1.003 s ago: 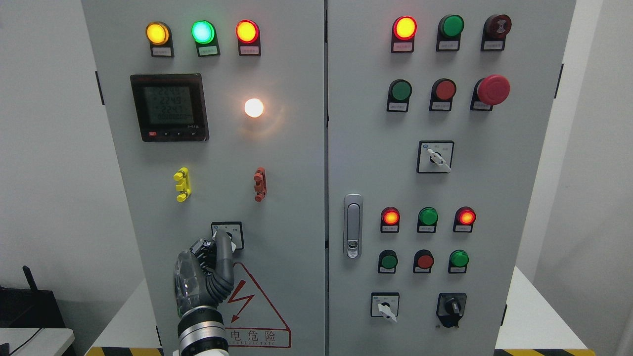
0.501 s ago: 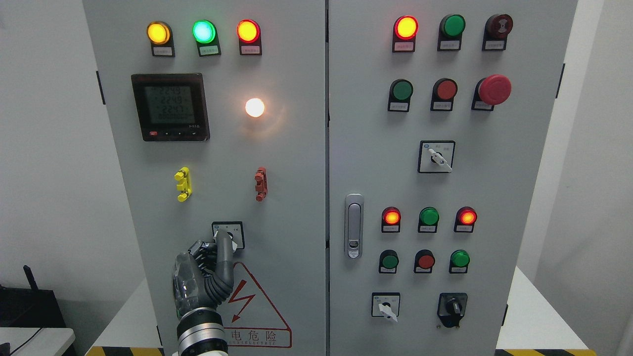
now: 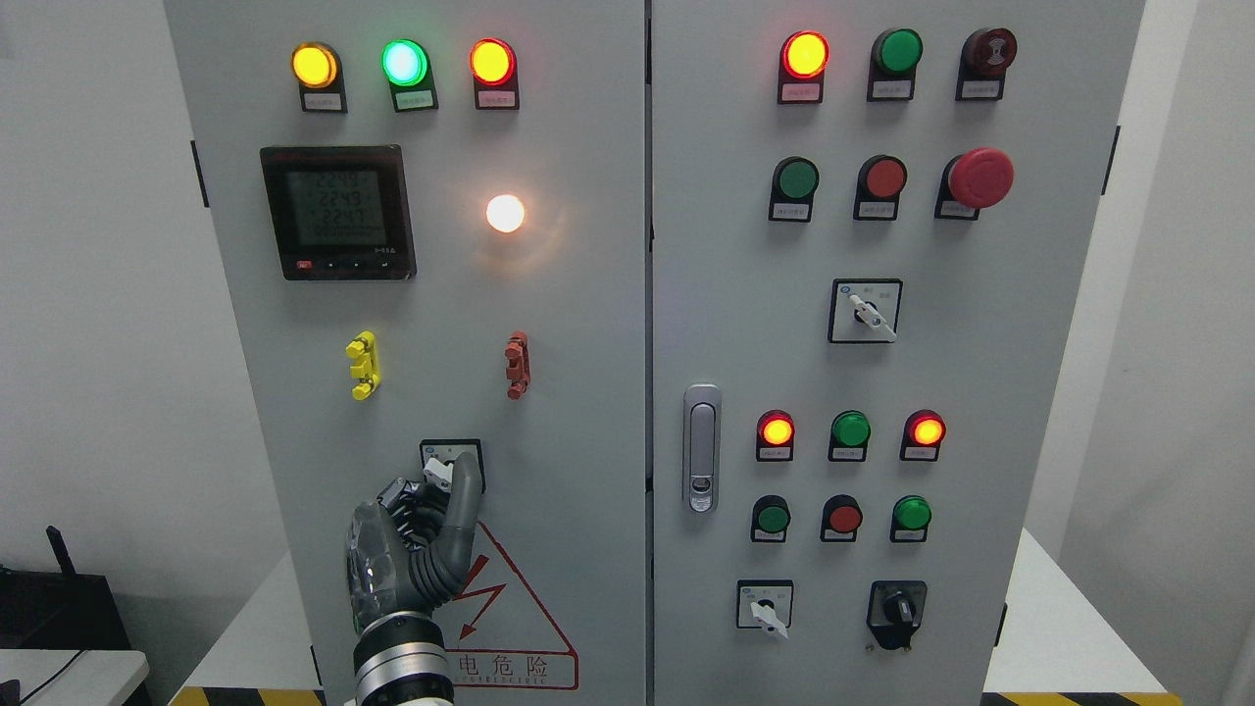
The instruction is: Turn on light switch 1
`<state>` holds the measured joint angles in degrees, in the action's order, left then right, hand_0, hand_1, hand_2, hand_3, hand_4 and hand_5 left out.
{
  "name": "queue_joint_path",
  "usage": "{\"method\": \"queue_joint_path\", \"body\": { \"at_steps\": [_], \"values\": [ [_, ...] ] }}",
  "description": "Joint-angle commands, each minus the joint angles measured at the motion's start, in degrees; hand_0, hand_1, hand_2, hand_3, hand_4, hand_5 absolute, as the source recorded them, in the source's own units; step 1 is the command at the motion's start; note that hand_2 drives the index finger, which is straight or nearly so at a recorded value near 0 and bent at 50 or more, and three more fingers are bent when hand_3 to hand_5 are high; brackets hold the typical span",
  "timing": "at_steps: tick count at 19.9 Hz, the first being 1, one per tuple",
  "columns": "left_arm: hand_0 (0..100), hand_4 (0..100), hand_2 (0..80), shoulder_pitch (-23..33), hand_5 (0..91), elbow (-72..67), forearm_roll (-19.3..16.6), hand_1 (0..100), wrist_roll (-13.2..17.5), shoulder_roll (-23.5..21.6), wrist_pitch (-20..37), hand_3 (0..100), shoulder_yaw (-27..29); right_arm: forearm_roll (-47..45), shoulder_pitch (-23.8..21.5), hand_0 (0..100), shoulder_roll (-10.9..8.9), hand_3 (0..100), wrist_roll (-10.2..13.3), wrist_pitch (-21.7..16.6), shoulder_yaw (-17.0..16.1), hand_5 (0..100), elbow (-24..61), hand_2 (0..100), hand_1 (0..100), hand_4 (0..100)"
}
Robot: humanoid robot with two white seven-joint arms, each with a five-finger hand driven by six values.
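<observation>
The left hand [image 3: 417,549] covers the lower part of the rotary switch [image 3: 449,463], so the knob's exact position cannot be told. Below the switch, the same hand hides the left side of the warning triangle [image 3: 505,608]. The hand's forearm is cut off by the bottom edge. Up and left of the switch, the meter display [image 3: 338,211] shows digits too blurred to read. The small labels under the indicator lamps [image 3: 404,64] are too small to read.

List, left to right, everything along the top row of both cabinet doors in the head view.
Amber lamp → green lit lamp → red-orange lamp → red lit lamp → green unlit button → dark red buzzer.
</observation>
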<state>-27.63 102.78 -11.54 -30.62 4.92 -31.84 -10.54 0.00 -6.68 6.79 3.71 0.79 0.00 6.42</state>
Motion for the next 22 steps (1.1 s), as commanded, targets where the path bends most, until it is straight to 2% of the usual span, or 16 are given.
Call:
{"method": "queue_joint_path", "body": {
  "at_steps": [1,8,11,13,16,17,18,22],
  "values": [
    [10,88,64.3,1.71,80.4,1.72,-0.24,35,0.47,0.27,0.28,88,0.61,-1.41,0.0,12,-0.02,0,-0.02,0.0,0.97,0,0.0,0,39,0],
    [8,89,65.1,6.63,80.3,7.26,-0.42,36,3.02,-0.26,0.63,89,2.8,-1.41,0.0,12,-0.02,0,-0.02,0.0,0.97,0,0.0,0,39,0],
    [8,89,66.1,8.65,80.6,8.67,-0.59,36,5.83,-0.52,2.83,90,5.35,-1.41,0.0,12,-0.02,0,-0.02,0.0,0.97,0,0.0,0,39,0],
    [7,89,67.0,11.55,80.8,8.58,-1.38,37,9.0,-0.52,8.81,91,8.43,-1.41,0.0,12,0.07,0,-0.02,0.0,0.97,0,0.0,0,39,0],
    [5,90,67.4,17.88,79.0,8.05,-1.74,39,17.87,-1.05,20.41,92,15.55,-1.41,0.0,12,-0.02,0,-0.02,0.0,0.97,0,0.0,0,39,0],
    [4,89,65.6,20.07,72.9,7.87,-1.74,39,20.25,-1.14,24.45,91,18.54,-1.41,0.0,12,0.07,0,-0.02,0.0,0.97,0,0.0,0,39,0],
    [3,89,64.3,22.18,71.0,7.7,-1.74,39,22.53,-1.4,27.44,91,21.7,-1.41,0.0,12,-0.02,0,-0.02,0.0,0.97,0,0.0,0,39,0],
    [2,87,57.3,28.69,66.6,3.92,-1.3,37,27.72,-2.02,34.38,87,34.88,-1.41,0.0,12,-0.02,0,-0.02,0.0,0.97,0,0.0,0,39,0]
  ]
}}
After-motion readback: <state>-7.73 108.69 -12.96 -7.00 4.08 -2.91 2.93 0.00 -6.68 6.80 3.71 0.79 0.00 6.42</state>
